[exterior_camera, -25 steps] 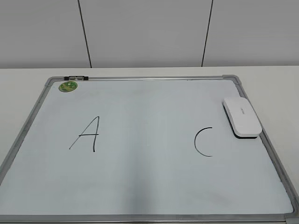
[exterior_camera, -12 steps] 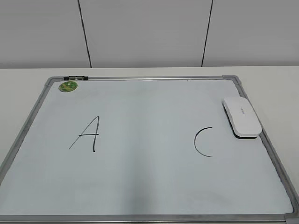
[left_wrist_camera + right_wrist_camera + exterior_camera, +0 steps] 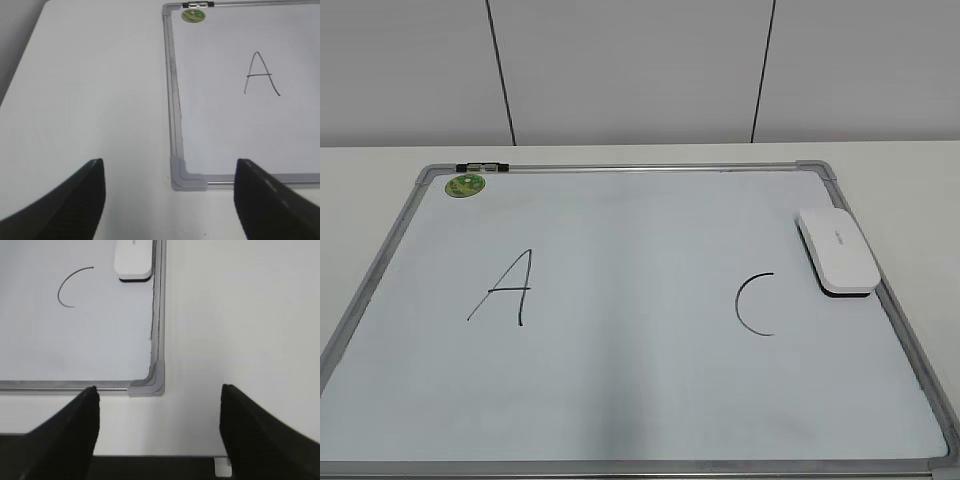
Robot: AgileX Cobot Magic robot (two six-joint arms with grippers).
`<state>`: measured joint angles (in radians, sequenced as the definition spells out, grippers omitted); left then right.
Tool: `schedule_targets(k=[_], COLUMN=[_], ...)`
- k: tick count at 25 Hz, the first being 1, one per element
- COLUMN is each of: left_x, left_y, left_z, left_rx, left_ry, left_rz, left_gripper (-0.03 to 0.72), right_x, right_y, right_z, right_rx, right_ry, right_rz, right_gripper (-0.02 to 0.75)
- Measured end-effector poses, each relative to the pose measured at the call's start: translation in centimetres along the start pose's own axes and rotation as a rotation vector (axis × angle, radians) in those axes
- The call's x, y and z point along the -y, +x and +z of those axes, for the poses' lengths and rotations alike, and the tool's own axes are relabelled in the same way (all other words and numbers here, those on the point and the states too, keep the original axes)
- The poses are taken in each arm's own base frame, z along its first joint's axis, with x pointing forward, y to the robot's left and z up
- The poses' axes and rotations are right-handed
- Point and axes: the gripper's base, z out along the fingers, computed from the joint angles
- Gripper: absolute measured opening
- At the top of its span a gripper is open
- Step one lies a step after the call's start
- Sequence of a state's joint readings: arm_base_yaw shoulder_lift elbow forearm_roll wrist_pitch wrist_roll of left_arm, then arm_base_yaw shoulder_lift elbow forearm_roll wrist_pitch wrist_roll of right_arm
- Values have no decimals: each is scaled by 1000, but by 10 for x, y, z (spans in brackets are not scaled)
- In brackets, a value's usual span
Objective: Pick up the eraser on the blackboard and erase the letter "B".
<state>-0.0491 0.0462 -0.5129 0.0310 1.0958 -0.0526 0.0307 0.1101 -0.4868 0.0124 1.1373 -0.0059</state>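
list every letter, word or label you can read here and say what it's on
"A": black hand-drawn letter on the left half of the blackboard.
"C": black hand-drawn letter on the right half, beside the eraser.
Small grey print on top of the eraser: too small to read.
Pattern on the round green magnet at the top left corner: too blurred to read.
No "B" is visible on the board.

We see the board (image 3: 620,400), white with a grey metal frame, lying flat and filling most of the frame. The eraser (image 3: 837,250), a white rounded block with a dark underside, rests at the board's right edge, upper right of the frame. We find no "B" on it.
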Motion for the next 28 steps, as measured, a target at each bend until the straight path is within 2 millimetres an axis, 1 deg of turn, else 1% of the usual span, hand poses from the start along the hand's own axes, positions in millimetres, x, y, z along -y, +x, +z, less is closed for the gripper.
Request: schedule_targets(k=[5, 7, 28], left_x=[0, 0, 0], left_y=[3, 3, 3], left_z=[-5, -5, -5], left_rx=[35, 35, 35], left_ry=[-39, -39, -39], left_rz=[-26, -26, -26], left_gripper=[589, 589, 589], right_x=[0, 0, 0], right_y=[10, 11, 12], right_z=[-13, -14, -14], right_rx=[111, 125, 124], right_ry=[23, 24, 24], right_rz=[21, 21, 21], right_gripper=[555, 555, 555])
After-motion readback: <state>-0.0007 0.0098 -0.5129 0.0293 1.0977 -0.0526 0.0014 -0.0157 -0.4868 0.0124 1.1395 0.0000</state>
